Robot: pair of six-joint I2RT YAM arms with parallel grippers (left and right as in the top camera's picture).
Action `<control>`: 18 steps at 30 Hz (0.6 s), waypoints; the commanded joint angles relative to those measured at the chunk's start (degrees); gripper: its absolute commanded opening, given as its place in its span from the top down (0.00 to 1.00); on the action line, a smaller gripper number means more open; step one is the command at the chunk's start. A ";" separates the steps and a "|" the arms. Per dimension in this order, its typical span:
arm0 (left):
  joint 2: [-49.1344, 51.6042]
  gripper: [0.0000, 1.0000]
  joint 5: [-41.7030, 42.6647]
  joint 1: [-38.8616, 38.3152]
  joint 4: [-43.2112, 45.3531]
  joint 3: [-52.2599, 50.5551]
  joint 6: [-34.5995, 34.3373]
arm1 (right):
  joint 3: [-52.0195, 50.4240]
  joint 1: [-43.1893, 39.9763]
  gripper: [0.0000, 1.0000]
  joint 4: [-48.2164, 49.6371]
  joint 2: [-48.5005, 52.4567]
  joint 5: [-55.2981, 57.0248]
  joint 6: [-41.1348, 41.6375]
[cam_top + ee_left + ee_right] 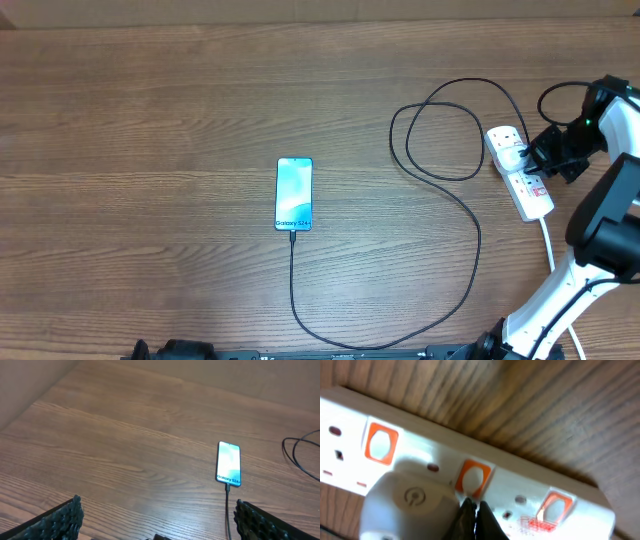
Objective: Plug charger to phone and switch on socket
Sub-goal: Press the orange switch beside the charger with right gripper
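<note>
The phone (294, 193) lies flat mid-table with its light blue screen lit; it also shows in the left wrist view (229, 462). The charger (470, 220), a thin black cable, has its tip in the phone's bottom edge and loops right to the socket (520, 170), a white power strip. In the right wrist view its plug body (405, 505) looks white and sits in the socket (530, 480). My right gripper (474, 506) is shut, its tips touching the middle red switch (472, 479). My left gripper (160, 522) is open and empty near the table's front edge.
The socket's white cord (548, 245) runs toward the front beside the right arm's base. Two other red switches (380, 443) (555, 507) flank the middle one. The cable loop (440, 130) lies left of the socket.
</note>
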 commanded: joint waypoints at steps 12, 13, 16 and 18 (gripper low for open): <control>-0.81 0.00 -1.03 0.26 0.26 -0.22 -0.13 | 10.01 -1.77 0.96 -9.70 1.79 -0.85 -0.81; -0.81 0.00 -1.01 0.26 0.26 -0.22 -0.13 | 10.01 -1.92 0.96 -9.92 2.36 -1.01 -1.11; -0.81 0.00 -1.01 0.26 0.26 -0.22 -0.13 | 10.01 -1.92 0.96 -10.10 3.65 -1.40 -1.75; -0.81 0.00 -1.01 0.26 0.24 -0.22 -0.13 | 9.99 -1.92 0.96 -9.66 4.00 -1.44 -1.73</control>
